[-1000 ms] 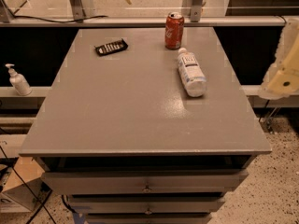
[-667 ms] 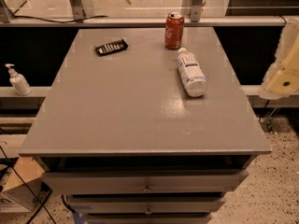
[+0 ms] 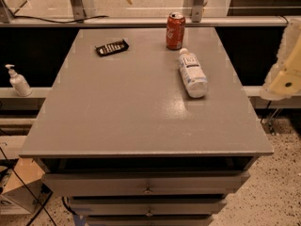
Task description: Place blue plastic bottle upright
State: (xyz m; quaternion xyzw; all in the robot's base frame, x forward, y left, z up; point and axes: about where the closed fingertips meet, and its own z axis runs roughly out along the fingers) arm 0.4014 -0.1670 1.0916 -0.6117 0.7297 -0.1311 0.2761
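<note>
Camera view: bottle (image 3: 192,74) left of end effector (image 3: 285,68)

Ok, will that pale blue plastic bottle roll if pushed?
Probably: the pale blue translucent plastic bottle is round and lies on its side, so a sideways push could roll it. Its plastic may dent under a hard squeeze. The hand is beyond the grey table's right edge.
</note>
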